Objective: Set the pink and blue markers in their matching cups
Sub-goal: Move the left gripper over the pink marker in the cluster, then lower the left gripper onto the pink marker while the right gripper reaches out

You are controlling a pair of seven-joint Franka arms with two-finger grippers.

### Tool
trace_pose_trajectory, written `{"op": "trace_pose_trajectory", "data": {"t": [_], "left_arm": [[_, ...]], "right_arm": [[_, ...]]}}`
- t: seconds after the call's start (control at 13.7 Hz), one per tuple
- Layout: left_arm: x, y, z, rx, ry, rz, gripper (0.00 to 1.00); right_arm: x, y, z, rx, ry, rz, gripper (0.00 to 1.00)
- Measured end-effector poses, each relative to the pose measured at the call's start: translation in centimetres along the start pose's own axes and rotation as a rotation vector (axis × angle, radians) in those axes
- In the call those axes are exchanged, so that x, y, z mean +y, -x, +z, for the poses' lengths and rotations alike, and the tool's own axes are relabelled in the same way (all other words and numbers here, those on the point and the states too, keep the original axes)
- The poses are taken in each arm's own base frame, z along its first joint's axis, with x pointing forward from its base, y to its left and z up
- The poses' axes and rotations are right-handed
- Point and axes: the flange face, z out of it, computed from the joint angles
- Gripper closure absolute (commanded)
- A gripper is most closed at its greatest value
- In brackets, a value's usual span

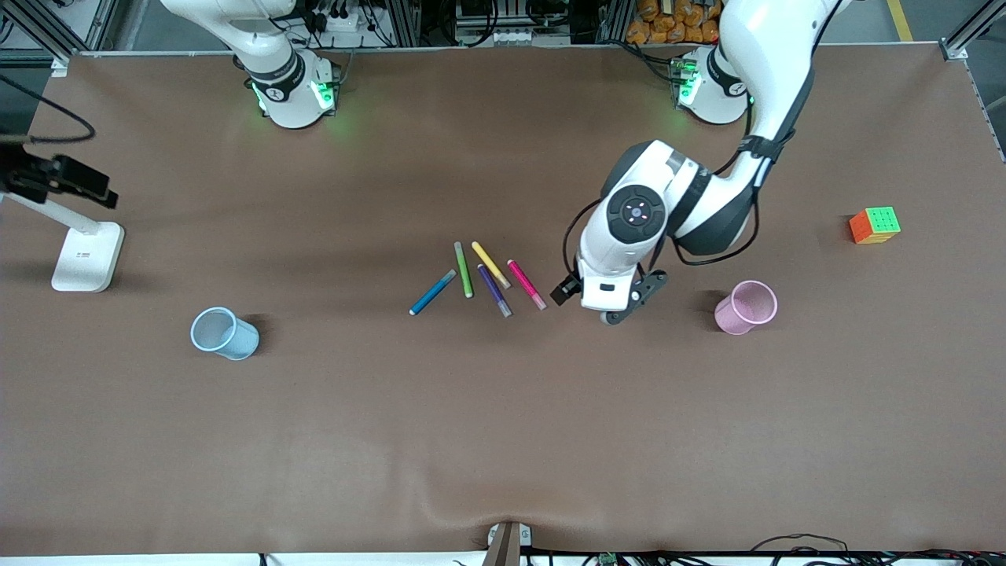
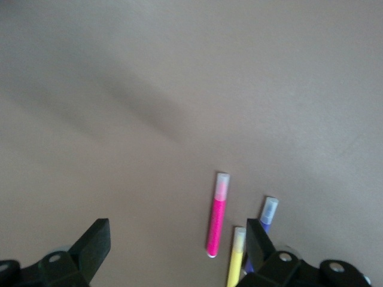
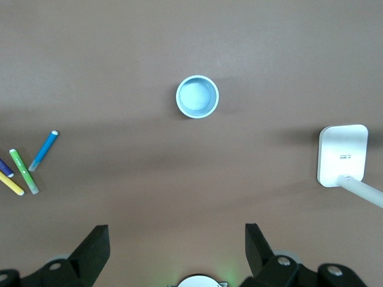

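Brown worktop (image 1: 503,424) stretches wide beneath me, one plain sheet from my bases to the camera's edge. My left arm reaches out and bends down over it, and my left hand (image 1: 609,303) hangs low between the fan of markers and the pink cup (image 1: 746,307), fingers (image 2: 90,248) spread wide and holding nothing. My right arm is swung out over its end of the worktop and is moving; my right hand (image 3: 173,251) is high over the worktop, looking straight down, fingers equally wide and empty.

A white lamp stand (image 1: 85,255) sits at the right arm's end of the worktop. The blue cup (image 1: 225,333) stands upright toward that same end, well apart from the markers. The pink cup stands toward the left arm's end, near my left hand. A colour cube (image 1: 875,225) lies farther from the camera than the pink cup, closer to the worktop's edge.

Five markers lie flat mid-worktop in a loose fan. The pink marker (image 1: 526,284) is the one closest to my left hand, just beside it and not between the fingers; from the left wrist it shows lengthwise, pale cap pointing away. Next come the purple marker (image 1: 494,290), the yellow marker (image 1: 490,264) and the green marker (image 1: 464,270). The blue marker (image 1: 433,292) lies at the fan's end toward the blue cup, well apart from either hand.
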Motion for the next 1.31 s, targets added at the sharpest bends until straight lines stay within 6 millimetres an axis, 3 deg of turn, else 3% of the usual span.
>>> {"op": "trace_pose_trajectory", "data": {"t": [0.29,0.51,0.73,1.31], "left_arm": [[1.5,3.1,4.5,-0.016,0.003,0.018,0.00],[2.0,3.4,7.1,-0.025,0.012,-0.001,0.00],[2.5,3.3,9.3,-0.034,0.010,-0.033,0.00],[2.7,5.0,13.4,-0.001,-0.036,0.012,0.00]], "right_arm": [[0.3,-1.4,2.0,-0.039,0.004,0.007,0.00],[1.5,-1.5,2.1,-0.040,0.001,0.027,0.00],[1.4,-2.0,3.0,-0.056,-0.002,0.026,0.00],[-6.2,-5.7,8.2,-0.082,-0.060,0.050,0.00]]}}
